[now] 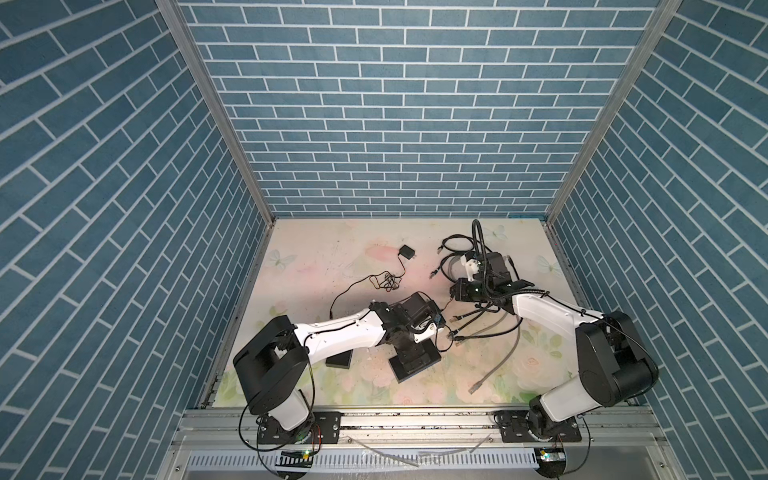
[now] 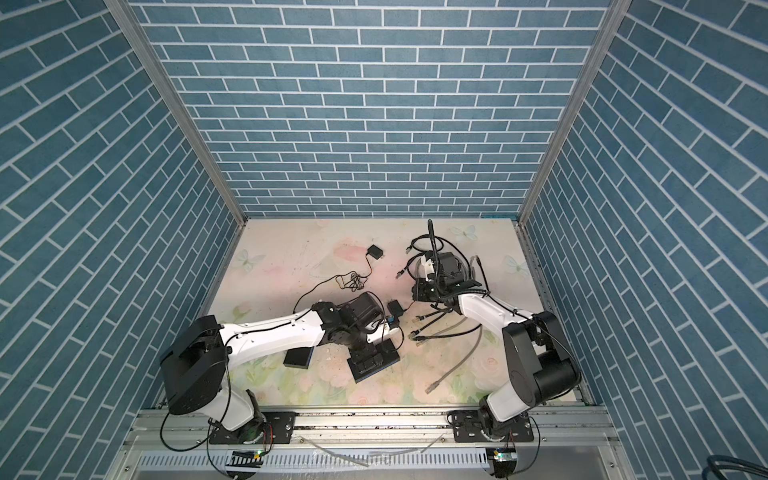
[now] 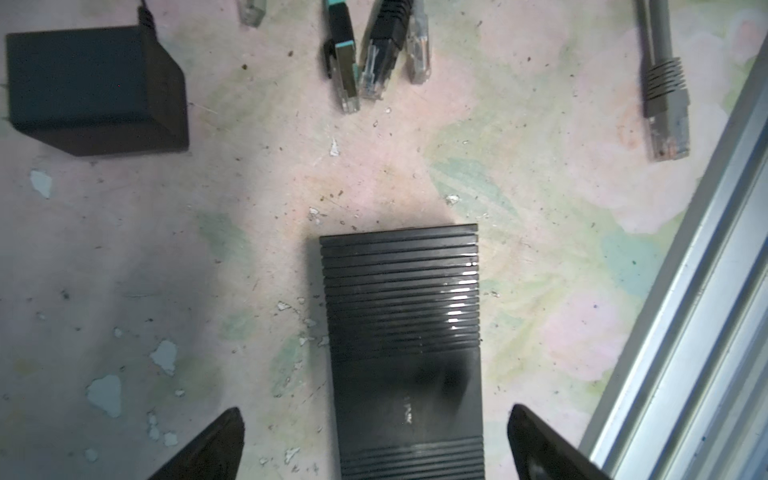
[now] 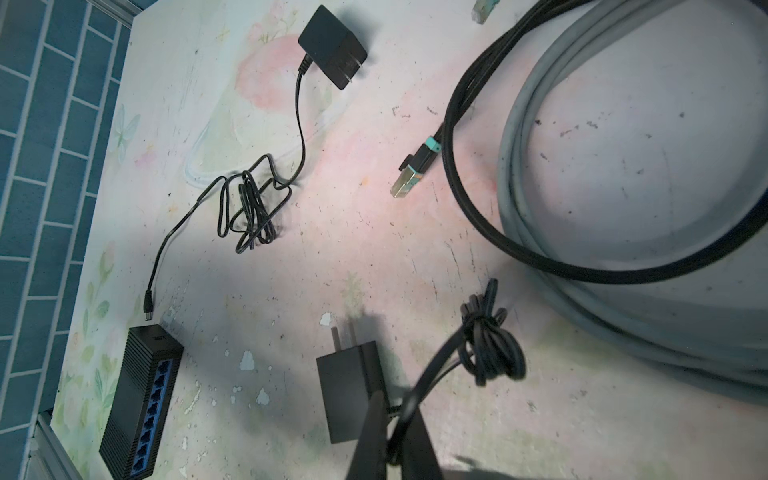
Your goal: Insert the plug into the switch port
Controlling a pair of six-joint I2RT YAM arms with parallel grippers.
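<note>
Switch (image 1: 409, 370) lies front of table centre beneath the left gripper (image 3: 376, 419), whose jaws stand wide apart, clear of its sides. Loose plugs (image 1: 452, 332) lie at its 2 o'clock in both top views. Farther off, toward 1 o'clock, the right gripper (image 4: 395, 405) pinches the thin cord (image 4: 492, 349) of an adapter (image 4: 353, 386).

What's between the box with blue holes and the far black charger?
In the right wrist view: the charger's thin cord, tangled midway; its round plug ends right by the box.
</note>
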